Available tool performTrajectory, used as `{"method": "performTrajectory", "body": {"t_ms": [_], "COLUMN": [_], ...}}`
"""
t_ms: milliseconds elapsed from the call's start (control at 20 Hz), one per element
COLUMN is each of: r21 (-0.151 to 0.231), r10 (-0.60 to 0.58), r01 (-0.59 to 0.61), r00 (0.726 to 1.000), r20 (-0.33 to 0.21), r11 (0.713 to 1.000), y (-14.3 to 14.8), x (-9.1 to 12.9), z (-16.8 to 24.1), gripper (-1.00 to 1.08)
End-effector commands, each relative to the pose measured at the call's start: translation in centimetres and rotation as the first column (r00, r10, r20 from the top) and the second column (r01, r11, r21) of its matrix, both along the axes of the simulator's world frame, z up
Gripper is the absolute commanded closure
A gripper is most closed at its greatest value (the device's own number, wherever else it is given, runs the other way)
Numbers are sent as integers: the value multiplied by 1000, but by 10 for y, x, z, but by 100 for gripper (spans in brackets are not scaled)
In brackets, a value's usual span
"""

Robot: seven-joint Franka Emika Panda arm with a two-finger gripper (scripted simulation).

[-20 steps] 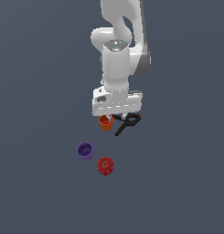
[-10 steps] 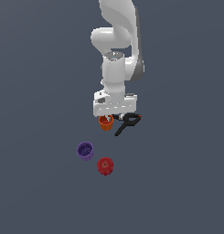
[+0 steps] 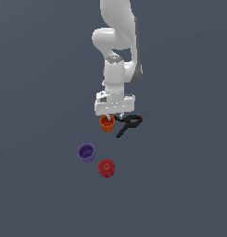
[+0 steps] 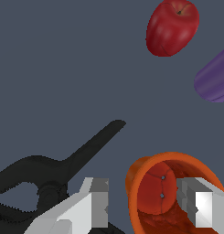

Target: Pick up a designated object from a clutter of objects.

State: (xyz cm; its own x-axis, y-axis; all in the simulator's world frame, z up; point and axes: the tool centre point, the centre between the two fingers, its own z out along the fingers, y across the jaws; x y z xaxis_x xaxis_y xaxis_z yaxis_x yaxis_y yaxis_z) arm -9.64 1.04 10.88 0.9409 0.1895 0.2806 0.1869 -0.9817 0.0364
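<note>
The small orange cup (image 3: 107, 123) stands upright right under my hand, its darker red-orange inside showing in the wrist view (image 4: 154, 192). My gripper (image 3: 113, 115) is open and just above the cup. In the wrist view my gripper (image 4: 147, 205) straddles only the cup's left wall. One finger (image 4: 98, 201) stands outside the rim with a gap. The other finger (image 4: 200, 203) is over the cup's opening. The black spring clamp (image 3: 129, 125) lies beside the cup, close to the first finger (image 4: 49, 178).
A purple cup (image 3: 86, 152) stands nearer the camera, to the exterior view's left, and shows at the wrist view's edge (image 4: 214, 77). A red round thing (image 3: 106, 168) beside it looks like an apple in the wrist view (image 4: 172, 28). The floor is plain dark grey.
My hand has settled slightly lower over the orange cup and the upper arm has shifted its pose. The cups, the red thing and the clamp have not moved.
</note>
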Motion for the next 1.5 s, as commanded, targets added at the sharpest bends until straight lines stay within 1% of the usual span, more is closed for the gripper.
{"method": "performTrajectory", "body": {"t_ms": [0,250,450,800,1450], "r21": [-3,-8,-9,-9,-9], "r10": [5,10,12,12,12], "r01": [-5,-10,-12,-12,-12], "r00": [1000,1000,1000,1000,1000], "r20": [10,21,24,23,24], "r11": [1000,1000,1000,1000,1000], "y": [-1,-2,-3,-3,-2], "x": [-8,-17,-20,-19,-12], "z": [-4,-10,-11,-15,-40], "gripper": [-20,-20,-20,-20,-20]}}
